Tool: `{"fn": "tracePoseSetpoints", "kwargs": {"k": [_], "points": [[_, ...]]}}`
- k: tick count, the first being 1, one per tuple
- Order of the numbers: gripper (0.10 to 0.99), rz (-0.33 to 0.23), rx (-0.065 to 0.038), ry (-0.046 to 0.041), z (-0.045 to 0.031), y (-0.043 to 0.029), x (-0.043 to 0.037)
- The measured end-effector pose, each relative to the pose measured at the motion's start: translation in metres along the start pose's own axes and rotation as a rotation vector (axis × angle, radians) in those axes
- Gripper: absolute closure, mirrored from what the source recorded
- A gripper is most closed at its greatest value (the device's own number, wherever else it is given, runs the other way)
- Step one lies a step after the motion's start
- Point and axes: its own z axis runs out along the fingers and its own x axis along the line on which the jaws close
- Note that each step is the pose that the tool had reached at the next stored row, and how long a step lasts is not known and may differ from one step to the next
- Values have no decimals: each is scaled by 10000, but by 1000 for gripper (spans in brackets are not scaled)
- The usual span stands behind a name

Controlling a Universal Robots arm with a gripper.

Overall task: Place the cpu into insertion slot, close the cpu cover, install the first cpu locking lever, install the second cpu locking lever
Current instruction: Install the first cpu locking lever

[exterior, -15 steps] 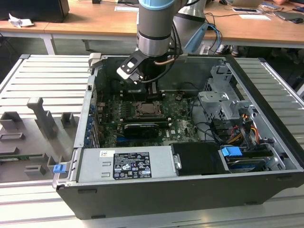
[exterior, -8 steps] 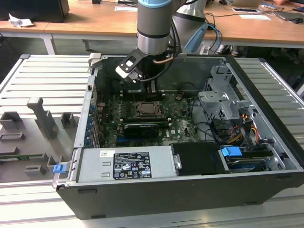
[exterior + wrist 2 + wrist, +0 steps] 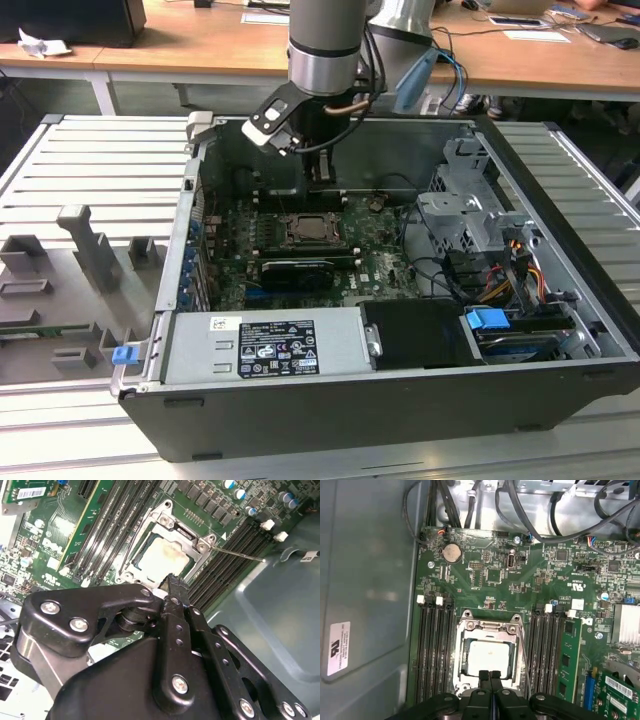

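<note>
The cpu (image 3: 489,655) (image 3: 161,556), a pale silver square, lies in the insertion slot (image 3: 317,231) on the green motherboard. The silver cpu cover (image 3: 490,626) (image 3: 167,516) lies flat around it, with the chip's top showing through its window. My gripper (image 3: 490,674) (image 3: 173,579) hangs just above the socket's edge, its black fingers shut together with nothing between them. In the exterior view the gripper (image 3: 319,180) stands upright over the far side of the socket. A thin metal locking lever (image 3: 240,554) sticks out from the socket's corner over the memory slots.
Black memory slots (image 3: 434,650) flank the socket on both sides. A long black graphics card (image 3: 295,272) lies in front of it, with a silver power supply (image 3: 265,345) nearer. A drive cage (image 3: 470,215) and cables (image 3: 520,270) fill the exterior view's right. Case walls (image 3: 190,250) surround the board.
</note>
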Motion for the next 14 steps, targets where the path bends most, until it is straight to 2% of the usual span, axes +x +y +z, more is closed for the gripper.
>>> {"fn": "tracePoseSetpoints", "kwargs": {"k": [2,5,9,14], "points": [[980,-3,1,0,-72,0,3],[980,-423,17,4,-73,0,3],[980,-1725,69,13,-72,1,3],[980,-2333,94,19,-71,0,3]]}}
